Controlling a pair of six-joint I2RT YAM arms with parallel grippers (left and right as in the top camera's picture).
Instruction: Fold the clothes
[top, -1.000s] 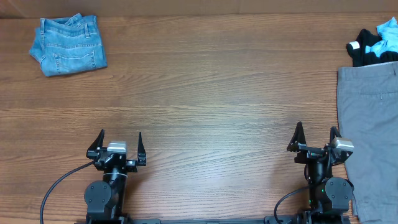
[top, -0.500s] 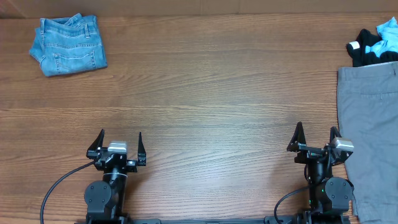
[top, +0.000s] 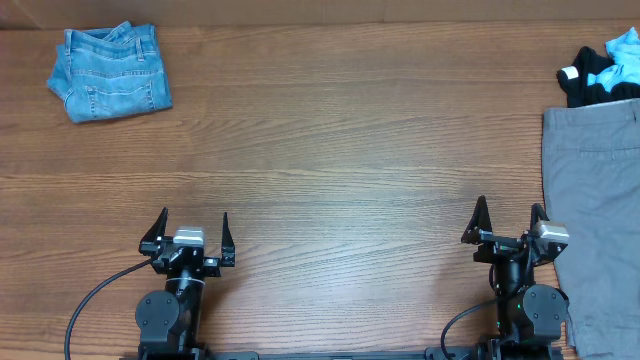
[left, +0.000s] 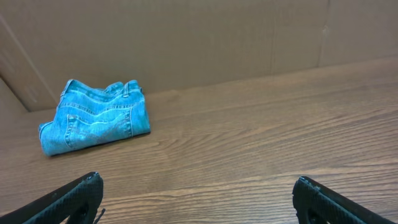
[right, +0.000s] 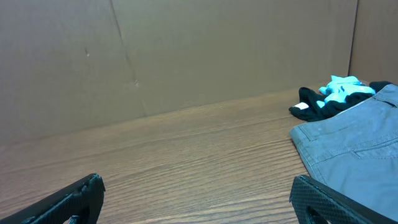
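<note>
Empty-handed at the near edge; unfolded cloth off to the right.

Parked well above the table (top: 350, 150) with left gripper (top: 194, 215) and right gripper (top: 508, 205) both spread wide, holding nothing. Light blue jeans (top: 108, 72) folded at the far left corner, well apart from both arms. Grey trousers (top: 595, 200) flat along the right edge, just beside the right gripper and partly out of the overhead view. Small black, white and cyan pile (top: 605, 70) behind them. Likely trouble: pinching only one layer of the trousers, dragging them off the edge with a one-armed pull, or snagging the pile by reaching too far back.

no legible text or labels
</note>
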